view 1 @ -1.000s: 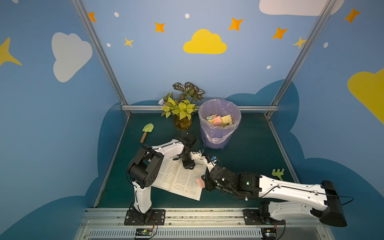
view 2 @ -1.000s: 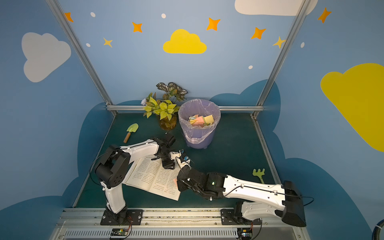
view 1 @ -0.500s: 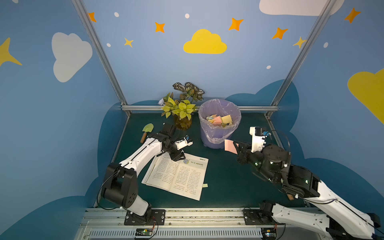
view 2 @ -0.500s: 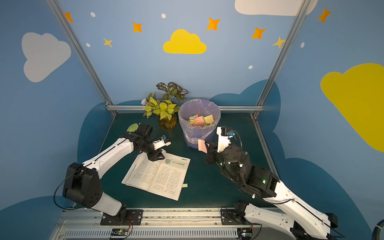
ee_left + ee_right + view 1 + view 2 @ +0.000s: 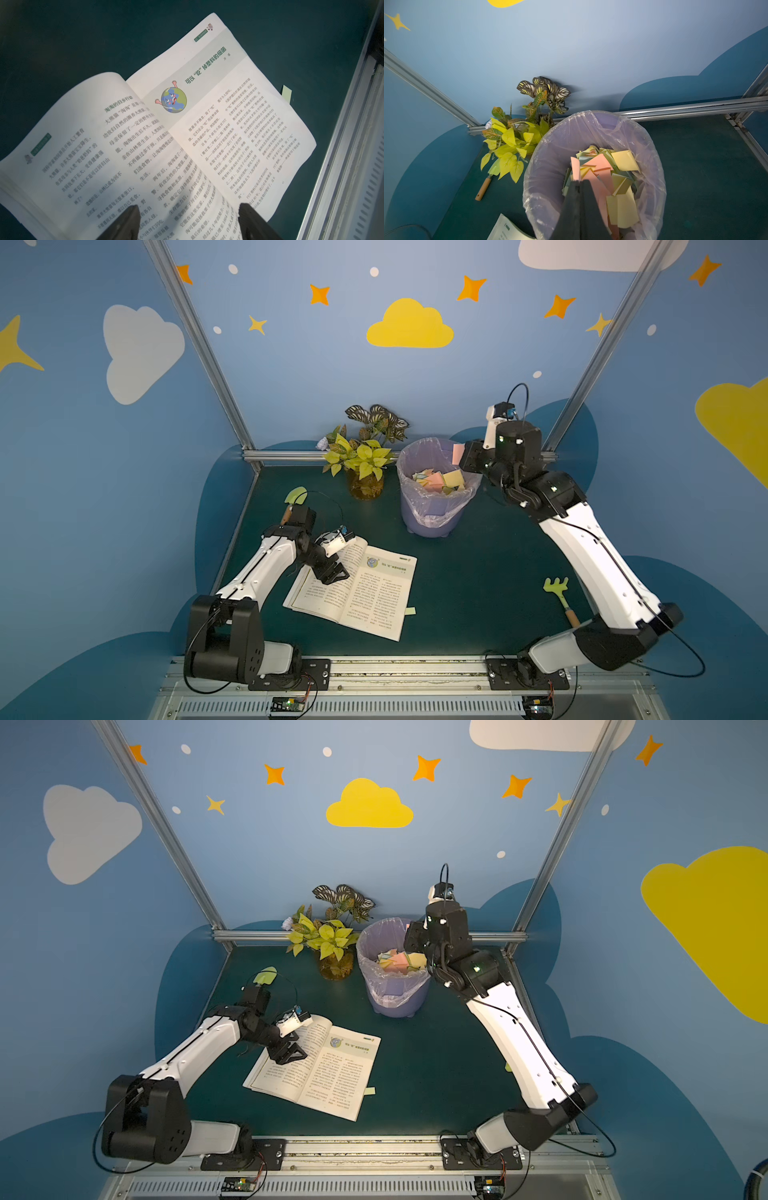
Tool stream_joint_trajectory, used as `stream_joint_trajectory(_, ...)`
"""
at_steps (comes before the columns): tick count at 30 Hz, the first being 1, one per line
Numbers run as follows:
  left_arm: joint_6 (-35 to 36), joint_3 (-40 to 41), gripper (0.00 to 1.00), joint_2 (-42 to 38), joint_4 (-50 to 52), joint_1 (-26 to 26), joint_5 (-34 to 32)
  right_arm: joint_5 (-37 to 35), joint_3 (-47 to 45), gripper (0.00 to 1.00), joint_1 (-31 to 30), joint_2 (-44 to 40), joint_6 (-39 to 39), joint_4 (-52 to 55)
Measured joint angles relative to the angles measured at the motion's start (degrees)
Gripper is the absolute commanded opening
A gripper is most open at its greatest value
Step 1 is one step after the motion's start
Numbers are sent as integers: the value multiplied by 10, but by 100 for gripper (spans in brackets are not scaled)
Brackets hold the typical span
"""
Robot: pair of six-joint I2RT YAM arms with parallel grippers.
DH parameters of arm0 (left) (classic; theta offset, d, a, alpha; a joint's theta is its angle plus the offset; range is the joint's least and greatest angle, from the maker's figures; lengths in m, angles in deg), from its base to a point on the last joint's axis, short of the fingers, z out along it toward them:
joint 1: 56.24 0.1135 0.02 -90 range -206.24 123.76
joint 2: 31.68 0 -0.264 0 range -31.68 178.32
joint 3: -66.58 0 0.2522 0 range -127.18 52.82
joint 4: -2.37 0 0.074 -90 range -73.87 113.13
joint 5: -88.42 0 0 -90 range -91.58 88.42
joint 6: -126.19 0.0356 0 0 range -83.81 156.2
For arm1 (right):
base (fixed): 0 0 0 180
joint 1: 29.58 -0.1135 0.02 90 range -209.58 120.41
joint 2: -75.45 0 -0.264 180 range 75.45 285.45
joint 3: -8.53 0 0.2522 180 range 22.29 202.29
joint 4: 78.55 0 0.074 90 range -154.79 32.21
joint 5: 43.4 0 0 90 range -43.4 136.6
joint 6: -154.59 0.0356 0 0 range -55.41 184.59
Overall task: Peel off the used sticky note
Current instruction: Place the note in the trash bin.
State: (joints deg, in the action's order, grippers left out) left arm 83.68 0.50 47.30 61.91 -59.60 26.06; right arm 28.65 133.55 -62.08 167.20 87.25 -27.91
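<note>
Pinches a pink sticky note [image 5: 575, 168] in the right gripper [image 5: 579, 182], jaws pressed flat together on its lower edge with nothing else between them. Holds it upright, clear of the book, over the open mouth of the lilac bin [image 5: 548, 149]. Bin lined with a clear bag and part filled with loose pink, yellow and pale green notes [image 5: 623, 199].

Spreads the left gripper [image 5: 187, 218] wide, dark fingers [image 5: 126, 222] well apart and low over the left-hand page of the open book [image 5: 228, 128]. Grips nothing. Cannot tell whether the tips touch the paper.

Reads, on the right-hand page, a heading on a pale green band: 可以“吃”掉塑料的细菌. Beside it, a cartoon globe with a face and two waving arms. On the left-hand page, in green: 淘淘的归乡行动. Below both, columns of Chinese body text. Cannot make out the small green labels at the page corners. No brand marks readable on either arm or on the bin.

Shows a pale green tab [image 5: 286, 94] sticking out from the outer edge of the right-hand page.

Elsewhere on the dark green table [image 5: 478, 572]: a potted plant [image 5: 365, 460] just beside the bin, a small trowel [image 5: 295, 497] near the left arm, a green toy rake [image 5: 557, 587] near the right arm.
</note>
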Motion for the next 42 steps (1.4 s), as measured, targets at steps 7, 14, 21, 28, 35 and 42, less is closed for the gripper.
stream_joint_trajectory(7,30,12,82,0,3,62,29,-19,94,0,3,146,-23,60)
stream_joint_trajectory(14,45,20,82,0,3,72,35,-43,107,54,0,197,-41,104)
stream_joint_trajectory(21,51,20,82,0,0,75,17,-60,123,80,-15,194,-62,111)
stream_joint_trajectory(28,53,24,82,0,-10,76,-4,-96,124,92,-47,182,-92,114)
stream_joint_trajectory(35,52,24,81,1,-19,78,-9,-154,124,95,-85,172,-127,132)
stream_joint_trajectory(42,52,24,81,13,-27,78,-13,-174,61,95,-98,148,-124,153)
